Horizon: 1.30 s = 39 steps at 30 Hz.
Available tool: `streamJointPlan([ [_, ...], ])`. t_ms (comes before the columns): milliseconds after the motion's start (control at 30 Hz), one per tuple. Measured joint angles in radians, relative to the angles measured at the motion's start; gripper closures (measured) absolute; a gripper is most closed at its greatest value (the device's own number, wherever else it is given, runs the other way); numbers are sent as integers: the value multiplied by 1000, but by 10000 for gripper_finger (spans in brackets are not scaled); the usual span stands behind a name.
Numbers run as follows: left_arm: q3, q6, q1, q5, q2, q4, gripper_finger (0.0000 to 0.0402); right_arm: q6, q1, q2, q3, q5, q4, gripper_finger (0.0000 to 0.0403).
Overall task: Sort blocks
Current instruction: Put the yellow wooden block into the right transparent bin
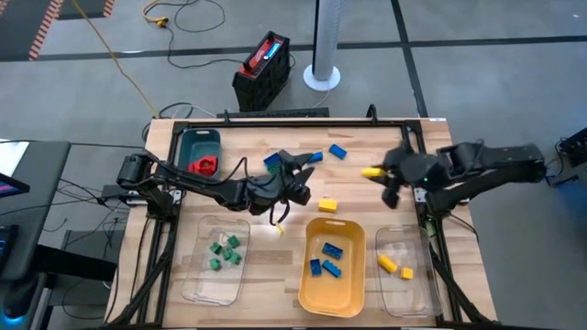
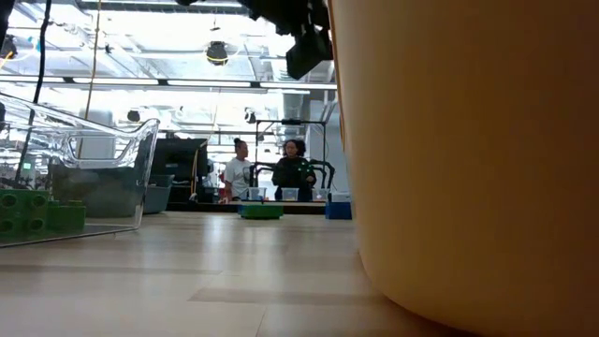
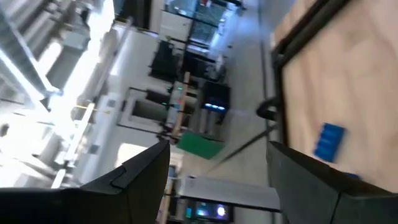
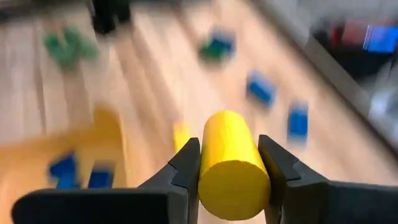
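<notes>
Yellow tray (image 1: 332, 293) sat near-centre on table (image 1: 248, 137), clear trays (image 1: 213, 275) flanking; teal tray (image 1: 198, 144) far left; red-black box (image 1: 261, 69) on floor beyond.

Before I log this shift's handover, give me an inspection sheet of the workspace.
Surface: wooden table, bare between trays.
Job's things: green blocks in left clear tray; blue blocks in yellow tray; yellow blocks in right clear tray; red blocks in teal tray; loose blue blocks.
Clutter: nothing seen.
Grippers: left gripper open, empty; right gripper shut on yellow cylinder.
Cables: yellow cord on floor.
Surroundings: two people far behind.
</notes>
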State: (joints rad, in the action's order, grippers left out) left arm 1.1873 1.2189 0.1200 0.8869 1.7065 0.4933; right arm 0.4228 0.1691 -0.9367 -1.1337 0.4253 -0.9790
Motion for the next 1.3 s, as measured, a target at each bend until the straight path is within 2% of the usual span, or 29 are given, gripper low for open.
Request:
streamJointPlan([
  [67, 0, -53, 3, -10, 0, -45, 139, 134, 39, -11, -31, -49, -159, 291],
  [167, -1, -102, 3, -14, 0, -83, 139, 274, 103, -37, -36, -171, -273, 291],
  [300, -1, -136, 2, 10, 0, -105, 139, 414, 209, -75, -36, -350, -315, 291],
  [500, -1, -206, 1, 28, -6, -169, 139, 583, 401, -172, -3, -446, -331, 291],
  [700, -1, -412, -40, -115, -69, -354, 139, 670, 528, -274, 101, -499, -192, 291],
  [833, -1, -537, -98, -237, -120, -457, 139, 705, 547, -333, 188, -564, -42, 291],
  [1000, -1, -693, -170, -424, -168, -577, 139, 761, 553, -407, 229, -568, -28, 291],
  [1067, -1, -727, -182, -441, -174, -622, 139, 777, 560, -430, 229, -565, -18, 269],
  [1233, -1, -754, -187, -493, -180, -702, 139, 785, 553, -455, 228, -574, -14, 135],
  [1300, -21, -739, -179, -538, -180, -671, 139, 790, 543, -446, 213, -581, -45, 101],
])
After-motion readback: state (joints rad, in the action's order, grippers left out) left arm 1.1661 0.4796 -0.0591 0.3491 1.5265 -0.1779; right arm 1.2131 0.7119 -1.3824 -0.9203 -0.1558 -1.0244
